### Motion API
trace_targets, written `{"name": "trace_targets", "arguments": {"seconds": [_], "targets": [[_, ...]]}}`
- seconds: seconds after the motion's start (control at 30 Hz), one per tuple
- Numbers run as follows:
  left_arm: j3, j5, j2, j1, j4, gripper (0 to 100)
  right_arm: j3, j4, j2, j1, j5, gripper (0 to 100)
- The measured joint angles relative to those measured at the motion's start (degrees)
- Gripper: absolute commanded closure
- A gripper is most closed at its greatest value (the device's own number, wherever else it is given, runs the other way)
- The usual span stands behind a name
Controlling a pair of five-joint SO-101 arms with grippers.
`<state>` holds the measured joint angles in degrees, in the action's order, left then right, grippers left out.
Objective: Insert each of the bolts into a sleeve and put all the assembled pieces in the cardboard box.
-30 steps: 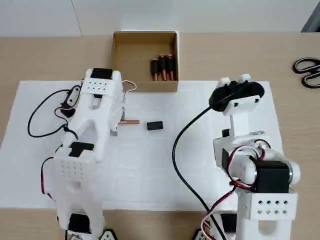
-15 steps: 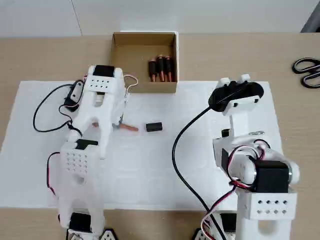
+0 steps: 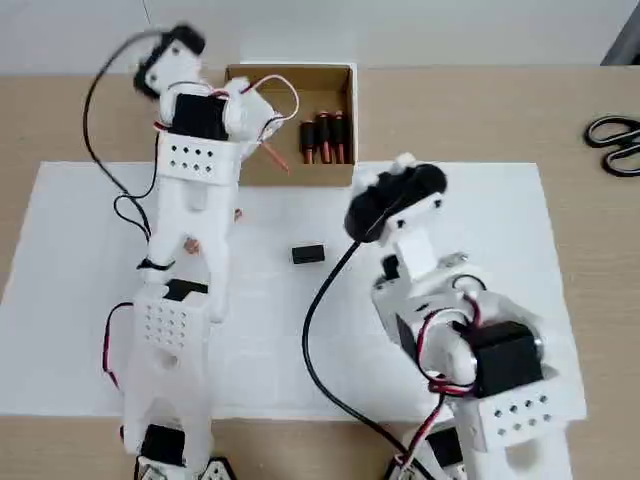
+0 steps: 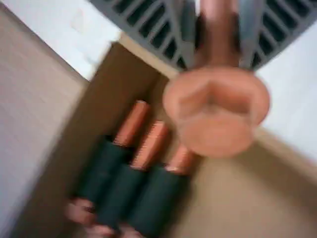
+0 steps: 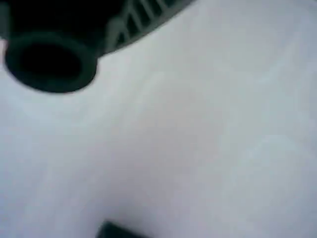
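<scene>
The right end effector (image 3: pixel 385 200) is closest to the desk's (image 3: pixel 580 100) near edge. It hangs over the white sheet (image 3: pixel 90 300), a little right of the middle, and is clenched on a black sleeve (image 5: pixel 49 64). In the right wrist view the sleeve's open end faces the camera beside a ribbed jaw.

A loose sleeve (image 3: pixel 308 254) lies on its side on the sheet near the desk's middle. It is just left of that end effector and touches neither arm.

Farther back, the left arm stretches toward the far edge. The left end effector (image 3: pixel 262 138) is grasping a copper bolt (image 3: pixel 276 158), which it holds tilted in the air over the near side of the cardboard box (image 3: pixel 250 110). In the left wrist view the bolt's flanged head faces the camera, with its shank pinched between the jaws.

The box stands against the sheet's far edge, left of the desk's middle. Three assembled pieces (image 3: pixel 325 137) lie side by side inside it along its right wall, each a black sleeve on a copper bolt.

Scissors (image 3: pixel 615 142) rest by the desk's right edge, well apart from everything else.
</scene>
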<state>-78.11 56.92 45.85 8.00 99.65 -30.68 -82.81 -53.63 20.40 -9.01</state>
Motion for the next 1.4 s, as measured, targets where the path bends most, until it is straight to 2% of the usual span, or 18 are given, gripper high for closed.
{"name": "trace_targets", "arguments": {"seconds": [0.23, 0.43, 0.53, 0.7, 1.0, 1.1, 1.4], "targets": [[-3.0, -13.9, -3.3, 5.0, 0.1, 99, -13.5, 22.5, -8.1, 0.6, 0.0, 99.4], [-3.8, -25.7, -9.7, 5.2, 0.1, 99, -34.8, 50.7, -18.9, 0.6, -0.3, 99.5], [-3.8, -28.0, -11.4, 6.3, 0.1, 99, -43.9, 63.2, -19.9, 0.7, -3.4, 99.5], [-0.7, -32.0, -18.4, 9.7, 0.1, 99, -47.6, 69.5, -20.2, 0.5, -4.8, 99.5], [27.9, -36.6, -42.7, 18.2, -0.1, 99, -47.7, 72.9, -20.6, 0.5, -4.8, 99.5], [37.9, -36.9, -49.7, 18.4, -6.5, 99, -47.7, 78.4, -20.6, 1.3, -4.8, 99.5], [68.5, -29.4, -61.5, 15.4, -39.3, 99, -48.1, 81.4, -20.7, 8.8, -4.8, 99.5]]}}
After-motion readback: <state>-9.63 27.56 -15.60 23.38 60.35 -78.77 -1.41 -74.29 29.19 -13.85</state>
